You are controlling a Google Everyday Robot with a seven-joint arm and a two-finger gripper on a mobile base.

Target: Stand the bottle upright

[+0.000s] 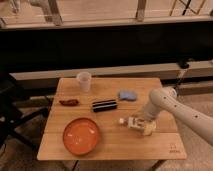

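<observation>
The bottle lies on its side on the right part of the wooden table, white cap pointing left toward the orange plate. It is small and clear with a pale label. My gripper is at the bottle's right end, reached in from the right on a white arm. It sits over the bottle's base and appears to touch it. The base end of the bottle is visible just below the gripper.
An orange plate sits at the front left. A black bar lies mid-table, a blue object behind it, a dark red item at the left, a translucent white cup at the back left.
</observation>
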